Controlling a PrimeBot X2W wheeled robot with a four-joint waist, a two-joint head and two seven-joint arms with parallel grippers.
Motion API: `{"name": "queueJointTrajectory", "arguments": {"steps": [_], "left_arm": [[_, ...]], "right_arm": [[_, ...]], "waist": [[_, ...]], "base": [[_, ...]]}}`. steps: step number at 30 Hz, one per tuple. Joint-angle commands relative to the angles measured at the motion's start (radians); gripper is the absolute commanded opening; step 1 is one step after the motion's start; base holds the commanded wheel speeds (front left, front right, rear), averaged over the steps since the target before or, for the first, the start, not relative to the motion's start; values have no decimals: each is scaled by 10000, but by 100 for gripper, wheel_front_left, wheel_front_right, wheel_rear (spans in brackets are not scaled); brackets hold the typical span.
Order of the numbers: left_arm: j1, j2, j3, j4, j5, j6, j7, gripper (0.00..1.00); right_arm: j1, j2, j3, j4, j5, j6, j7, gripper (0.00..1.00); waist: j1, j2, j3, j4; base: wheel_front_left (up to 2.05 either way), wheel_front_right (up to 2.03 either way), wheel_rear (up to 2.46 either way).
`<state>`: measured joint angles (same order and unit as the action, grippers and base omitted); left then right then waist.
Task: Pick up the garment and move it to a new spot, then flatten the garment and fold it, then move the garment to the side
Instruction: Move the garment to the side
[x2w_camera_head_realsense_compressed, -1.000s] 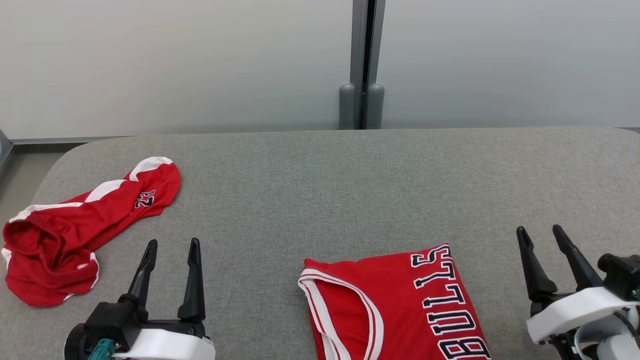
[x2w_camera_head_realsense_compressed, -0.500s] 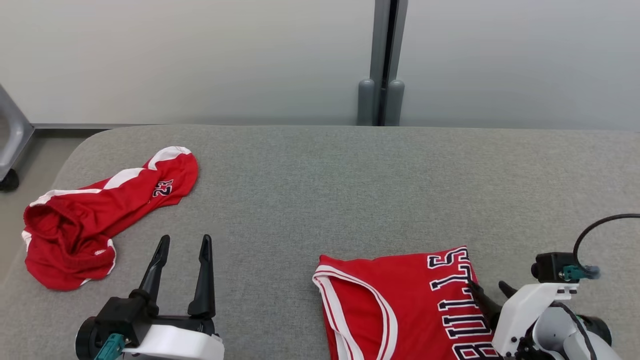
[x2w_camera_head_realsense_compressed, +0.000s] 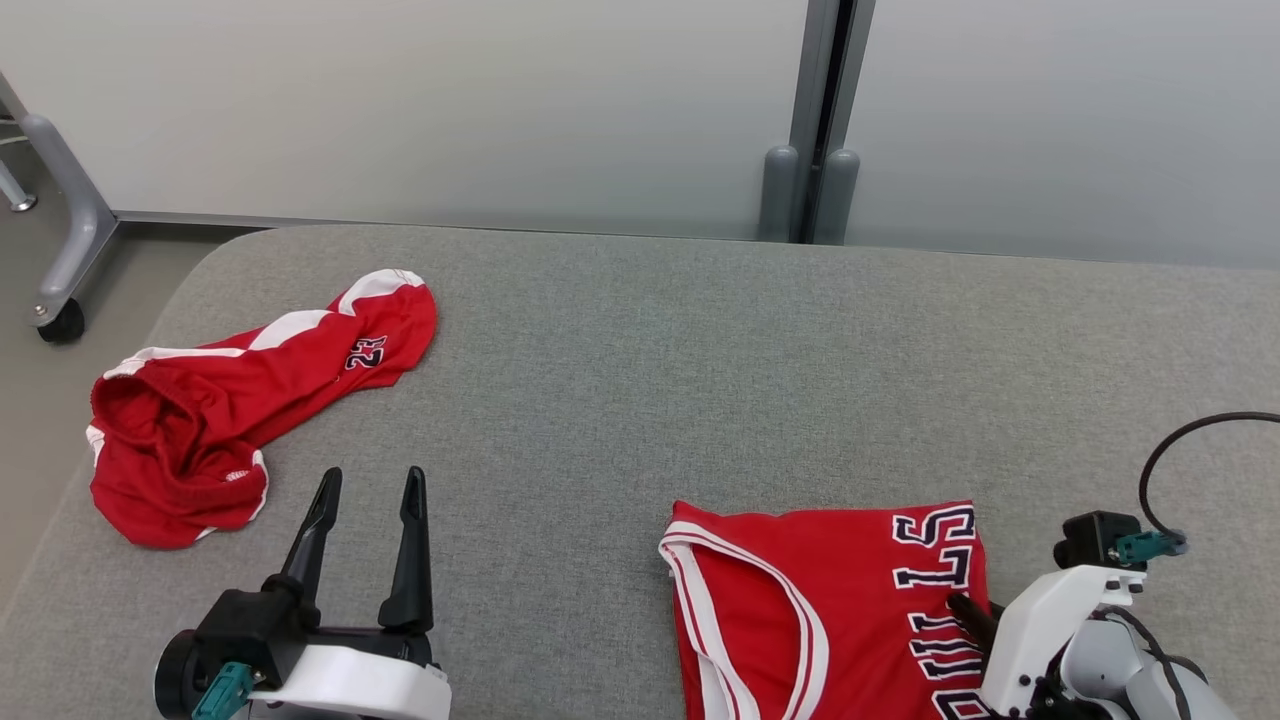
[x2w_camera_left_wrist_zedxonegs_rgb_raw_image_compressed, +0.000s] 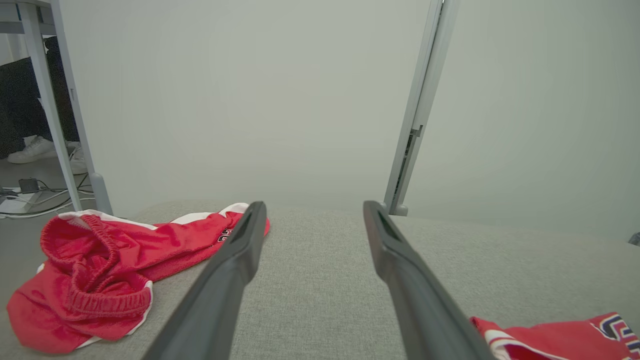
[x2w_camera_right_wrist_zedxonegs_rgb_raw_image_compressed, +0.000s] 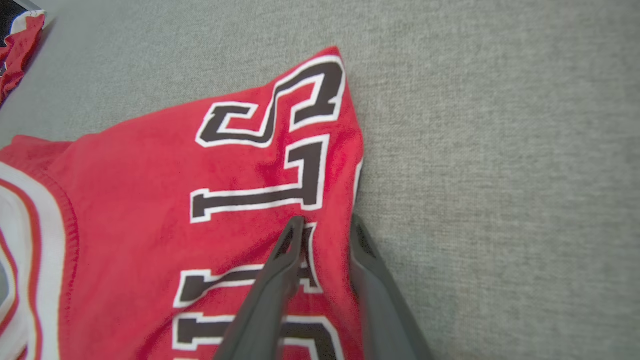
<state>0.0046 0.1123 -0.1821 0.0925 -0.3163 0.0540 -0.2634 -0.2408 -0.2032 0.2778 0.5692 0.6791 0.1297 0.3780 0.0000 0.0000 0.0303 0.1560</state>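
Where the jersey lies: the red BULLS jersey (x2w_camera_head_realsense_compressed: 830, 600) is folded flat at the near right of the grey counter (x2w_camera_head_realsense_compressed: 640, 350); its near part runs out of the head view.
right pincer (x2w_camera_right_wrist_zedxonegs_rgb_raw_image_compressed: 326, 225): the jaws stand narrow, one finger on the lettering and the other at the right folded edge. I cannot tell if the cloth is already pinched.
left pincer (x2w_camera_head_realsense_compressed: 372, 475): wide and empty, it hovers over bare counter, well apart from the jersey.
step, as I judge: the fold looks done, so what remains is to carry the jersey to the side.
risk, thin grip: if only the top layer is caught, a lift can peel the fold open.
risk, edge grip: a hold so near the edge may slip out, because the smooth fabric gives little to bite.
risk, one side only: a pull from the right edge alone may drag and bunch the far side on the rough cover.
risk, red shorts (x2w_camera_head_realsense_compressed: 230, 400): they lie crumpled at the far left; a placement there could land on them.
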Motion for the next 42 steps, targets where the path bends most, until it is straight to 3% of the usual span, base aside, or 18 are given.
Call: {"name": "queueJointTrajectory", "arguments": {"steps": [1,11,23,28,33,42], "left_arm": [[-169,23,26,9,86,-47,-15,100],[-310,-72,-272,-162,191,-212,-13,100],[-1213,-283,-902,7,474,-543,-12,100],[-1847,-206,-1108,213,654,-707,21,100],[-2496,-107,-1335,284,877,-822,223,100],[-3401,107,-1621,152,1256,-911,623,100]], "right_arm": [[-41,-51,110,-70,21,20,-270,0],[-550,-671,277,-830,-87,19,-1246,0],[-1708,-1158,864,-1507,151,19,-1689,0],[-2713,-1158,1482,-1287,555,19,-2186,0],[-4102,-1459,1950,-621,1124,17,-2876,0],[-6462,-2538,2418,1548,1718,17,-3889,0]], "waist": [[0,0,-43,-69],[0,0,-43,-1171],[0,0,698,-4047],[0,0,1310,-4894],[0,0,2092,-5183],[0,0,3563,-4973]], "base": [[0,0,0],[0,0,0],[0,0,0],[0,0,0],[0,0,0],[0,0,0]]}}
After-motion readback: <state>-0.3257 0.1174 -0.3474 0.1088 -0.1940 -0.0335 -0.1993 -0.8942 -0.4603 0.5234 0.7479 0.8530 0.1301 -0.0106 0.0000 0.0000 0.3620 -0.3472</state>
